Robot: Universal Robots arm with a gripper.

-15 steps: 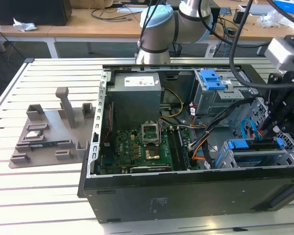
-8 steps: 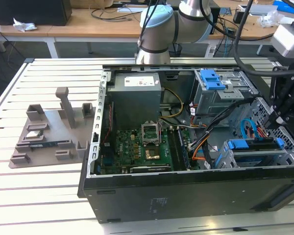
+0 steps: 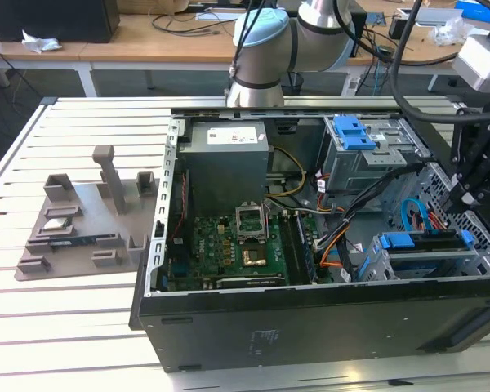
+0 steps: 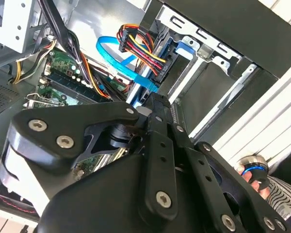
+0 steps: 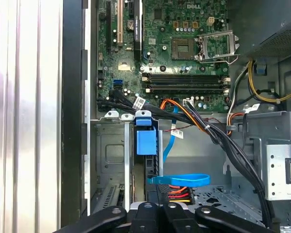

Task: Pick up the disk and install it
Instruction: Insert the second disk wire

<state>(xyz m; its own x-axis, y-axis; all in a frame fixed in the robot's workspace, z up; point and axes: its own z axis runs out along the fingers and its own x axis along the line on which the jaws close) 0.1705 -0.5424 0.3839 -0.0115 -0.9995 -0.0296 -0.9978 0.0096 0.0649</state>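
- Claw (image 3: 464, 198) sits directly over the disk (image 3: 429, 242); apart or clamped, cannot tell.
- Disk sits edge-up in the drive cage (image 3: 392, 260), at the case's (image 3: 310, 314) exterior view's right end.
- White PSU label (image 3: 231, 137): print unreadable.

- A white slatted table (image 3: 73, 318) carries everything.
- An open black computer case (image 3: 310, 327) lies on its side on the slats.
- A grey moulded holder tray (image 3: 82, 220) sits on the table just beside the case, toward the exterior view's left.
- A thin green stick (image 3: 69, 241) lies in the tray, apart from the case.
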